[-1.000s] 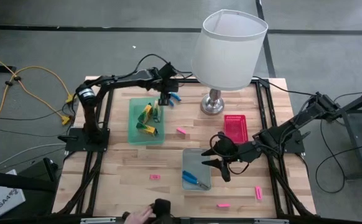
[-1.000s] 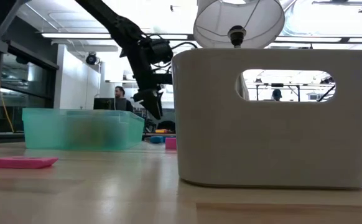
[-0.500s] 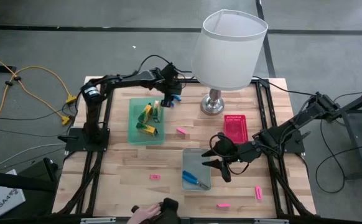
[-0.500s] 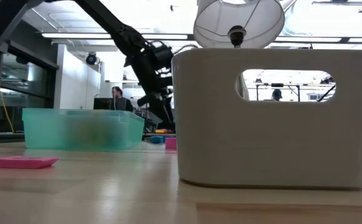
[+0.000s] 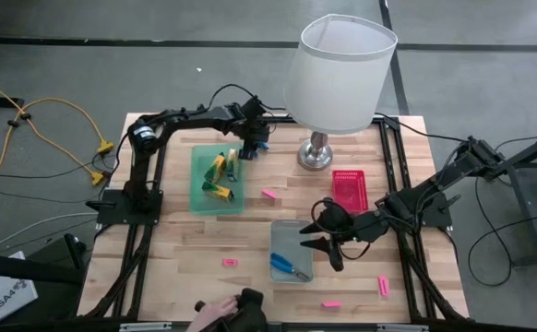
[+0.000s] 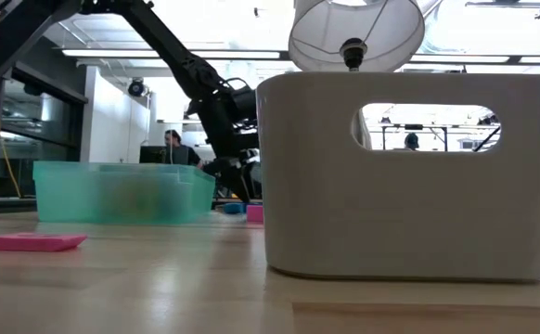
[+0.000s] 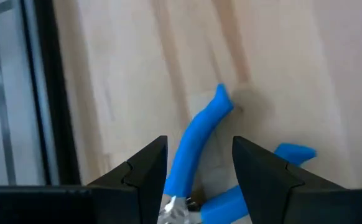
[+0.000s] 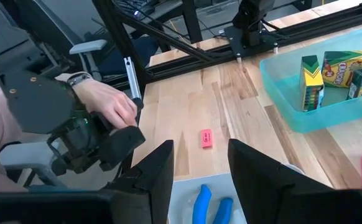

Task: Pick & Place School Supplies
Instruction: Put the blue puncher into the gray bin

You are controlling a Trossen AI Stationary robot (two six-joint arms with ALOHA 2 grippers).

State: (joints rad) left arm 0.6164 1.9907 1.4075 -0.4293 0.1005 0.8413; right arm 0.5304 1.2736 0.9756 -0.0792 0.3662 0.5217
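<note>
My left gripper (image 5: 251, 145) is open, low over the table's far edge beside the lamp base. In the left wrist view its fingers (image 7: 147, 169) stand on either side of one handle of the blue-handled pliers (image 7: 213, 112), which lie flat on the wood; the other handle (image 7: 293, 150) lies outside the fingers. My right gripper (image 5: 323, 250) hangs open beside the grey tray (image 5: 304, 231), where a blue-handled tool (image 5: 287, 267) lies. Yellow-and-green boxes (image 5: 218, 175) sit in the green tray (image 5: 196, 198). Flat pink bars (image 5: 268, 195) (image 5: 230, 262) (image 5: 382, 286) lie on the table.
The white-shaded lamp (image 5: 340, 72) stands on its base (image 5: 315, 153) just right of the left gripper. A pink tray (image 5: 350, 190) lies right of centre. A person's hand (image 8: 109, 106) holding a dark device is at the table's near edge.
My left gripper has come down toward the table and moved a little right, toward the lamp base, ending low over the blue-handled pliers. The person's hand at the near edge has shifted slightly.
</note>
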